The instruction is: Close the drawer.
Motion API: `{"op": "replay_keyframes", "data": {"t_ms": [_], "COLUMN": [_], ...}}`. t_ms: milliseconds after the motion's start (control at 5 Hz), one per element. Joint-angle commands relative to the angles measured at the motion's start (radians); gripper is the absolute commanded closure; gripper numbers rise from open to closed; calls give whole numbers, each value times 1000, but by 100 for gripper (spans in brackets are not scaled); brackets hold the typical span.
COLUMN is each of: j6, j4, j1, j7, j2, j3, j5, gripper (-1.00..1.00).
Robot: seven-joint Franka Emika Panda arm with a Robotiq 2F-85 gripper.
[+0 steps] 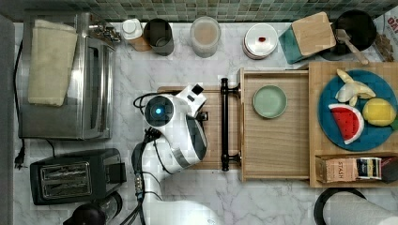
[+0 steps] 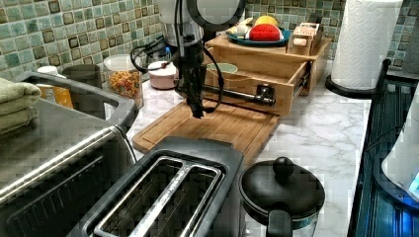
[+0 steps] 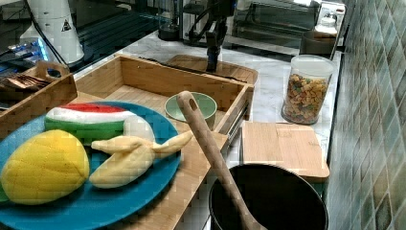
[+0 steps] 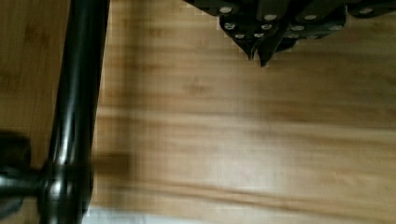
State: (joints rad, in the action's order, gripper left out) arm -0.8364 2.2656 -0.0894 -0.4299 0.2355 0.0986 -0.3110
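Drawer: the drawer (image 1: pixel 274 140) sits pulled well out from under the shelf (image 1: pixel 324 147), centre-right of the top view, with a small green bowl (image 1: pixel 270 101) in its upper part.
Handle: the black bar handle (image 1: pixel 225 124) runs top to bottom across the drawer front in the top view; in the left view it lies in the middle of the frame (image 2: pixel 237 94).
Gripper: the gripper (image 2: pixel 197 111) hangs over the cutting board (image 1: pixel 213 154), pointing down, at centre-left in the left view; in the right view it stands at the top centre (image 3: pixel 212 62).
Fingers: in the wrist view the two tips (image 4: pixel 259 53) look pressed together with nothing between them.
Key relation: the handle lies just beside the gripper, toward the top view's right; they look apart, not touching.
Long axis: the bar stands crosswise to the way the drawer must slide, so it offers a broad face to push against.
Push direction: toward the top view's right, under the shelf with the blue plate (image 1: pixel 375 136).
Judgement: the closing push looks not yet begun; a contact near the bar's middle should keep the drawer from skewing.
Risk: the closed tips could slip over or under the round bar.
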Motion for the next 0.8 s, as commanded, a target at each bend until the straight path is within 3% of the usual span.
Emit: {"op": "replay_keyframes", "data": {"t_ms": [200, 800], "j6": [-57, -61], "j4": [95, 100], "j1": [29, 114], "j7": [-64, -256], "j2": [-108, -136], "j3": [-16, -63], "j5": [-18, 74], "gripper": [100, 100]}}
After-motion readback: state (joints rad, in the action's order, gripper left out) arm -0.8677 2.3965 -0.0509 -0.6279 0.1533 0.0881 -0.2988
